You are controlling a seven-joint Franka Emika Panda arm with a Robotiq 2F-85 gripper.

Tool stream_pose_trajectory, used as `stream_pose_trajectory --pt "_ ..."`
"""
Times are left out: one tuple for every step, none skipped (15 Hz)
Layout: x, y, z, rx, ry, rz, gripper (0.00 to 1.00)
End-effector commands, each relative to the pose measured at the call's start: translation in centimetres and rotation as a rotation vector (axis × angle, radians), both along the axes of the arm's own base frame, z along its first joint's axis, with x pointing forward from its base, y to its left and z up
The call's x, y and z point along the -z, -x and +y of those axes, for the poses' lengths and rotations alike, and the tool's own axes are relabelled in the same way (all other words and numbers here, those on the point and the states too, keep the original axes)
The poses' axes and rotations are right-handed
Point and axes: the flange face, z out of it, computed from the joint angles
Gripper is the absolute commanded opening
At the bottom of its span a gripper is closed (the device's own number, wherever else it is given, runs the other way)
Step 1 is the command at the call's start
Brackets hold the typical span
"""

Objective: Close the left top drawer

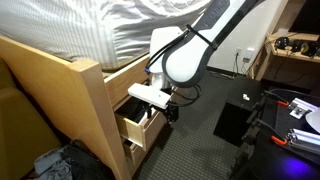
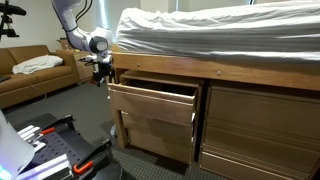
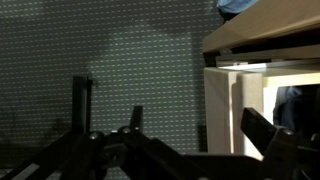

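Note:
The left top drawer [image 2: 152, 102] is pulled out of the light-wood bed frame, and its flat front panel stands forward of the drawers around it. In an exterior view it shows from the side [image 1: 133, 122], with its pale walls. My gripper [image 2: 103, 70] hangs at the drawer front's left end, just beside it. It also shows in an exterior view [image 1: 166, 106], next to the drawer's outer corner. In the wrist view my gripper [image 3: 200, 125] is open and empty. The drawer's pale panel [image 3: 225, 105] stands close ahead between the fingers, with dark contents behind it.
A slightly open lower drawer [image 2: 155, 138] sits under the open one, and a wide shut drawer [image 2: 262, 122] is beside it. A brown sofa [image 2: 30, 75] stands behind the arm. A black object stands on the carpet. Clothes [image 1: 55, 165] lie by the bed end.

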Motion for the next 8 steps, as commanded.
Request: stream_pose_trajectory --pt "-0.1 0.0 0.0 -0.003 0.001 0.009 1.00" --pt "0.0 0.0 0.0 -0.004 0.003 0.013 1.00" --pt "0.1 0.0 -0.1 -0.004 0.003 0.015 1.00" --pt "0.1 0.0 -0.1 -0.004 0.004 0.015 1.00" --pt "1.9 0.1 -0.3 0.020 0.019 0.011 1.00" --pt "3.7 0.3 -0.6 0.040 0.038 0.001 1.00" --pt "5.3 0.8 -0.9 0.062 0.045 0.004 1.00" --pt "6.4 1.1 -1.3 0.083 0.056 -0.002 1.00"
